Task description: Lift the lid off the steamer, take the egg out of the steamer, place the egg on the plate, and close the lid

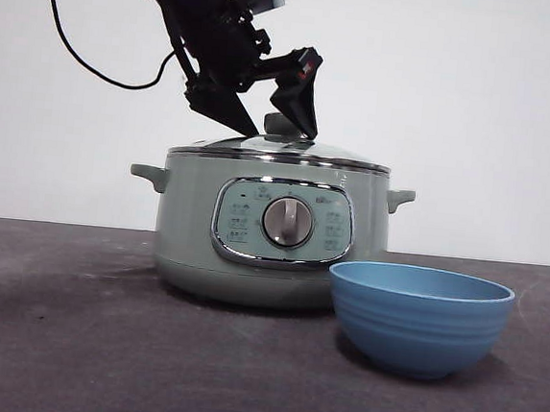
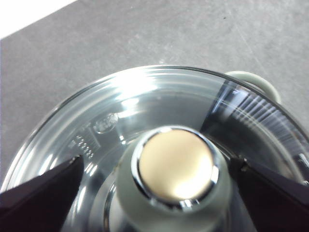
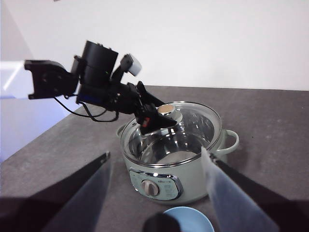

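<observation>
With the lid [image 1: 280,151] seated on the steamer [image 1: 271,230] mid-table and the left gripper [image 2: 176,169] spread wide either side of its knob [image 2: 176,166], seemingly not touching, an off-centre squeeze could slip off; the right gripper [image 3: 157,166], open, waits apart.

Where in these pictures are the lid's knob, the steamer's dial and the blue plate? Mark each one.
lid's knob [image 2: 175,165]: left wrist view, on the knob's shiny flat top.
steamer's dial [image 1: 287,222]: front view, on the middle of the silver dial.
plate [image 1: 417,320]: front view, on its ridged outer wall.
</observation>
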{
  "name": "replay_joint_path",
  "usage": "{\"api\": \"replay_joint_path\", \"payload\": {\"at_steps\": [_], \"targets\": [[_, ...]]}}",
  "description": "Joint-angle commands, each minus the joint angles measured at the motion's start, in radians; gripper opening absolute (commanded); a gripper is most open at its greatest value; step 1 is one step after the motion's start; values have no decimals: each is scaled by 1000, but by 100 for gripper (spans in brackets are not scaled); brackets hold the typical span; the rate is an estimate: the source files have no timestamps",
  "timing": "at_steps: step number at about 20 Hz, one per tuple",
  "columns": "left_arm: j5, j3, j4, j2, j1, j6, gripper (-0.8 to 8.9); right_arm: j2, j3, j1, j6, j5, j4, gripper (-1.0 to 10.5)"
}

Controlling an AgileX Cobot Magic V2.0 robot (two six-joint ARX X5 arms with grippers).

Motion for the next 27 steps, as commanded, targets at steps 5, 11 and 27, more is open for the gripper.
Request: {"api": "replay_joint_path", "payload": {"at_steps": [5, 11, 27], "targets": [[-3, -5, -107, -174, -1, 1, 565, 1, 3, 2, -4, -3, -39, 317], [-10, -5, -283, -369, -2, 1, 563, 15, 3, 2, -3, -43, -142, 316], [69, -5, -712, -690, -2, -58, -7, 86, 3, 2, -4, -236, -299, 9]]}}
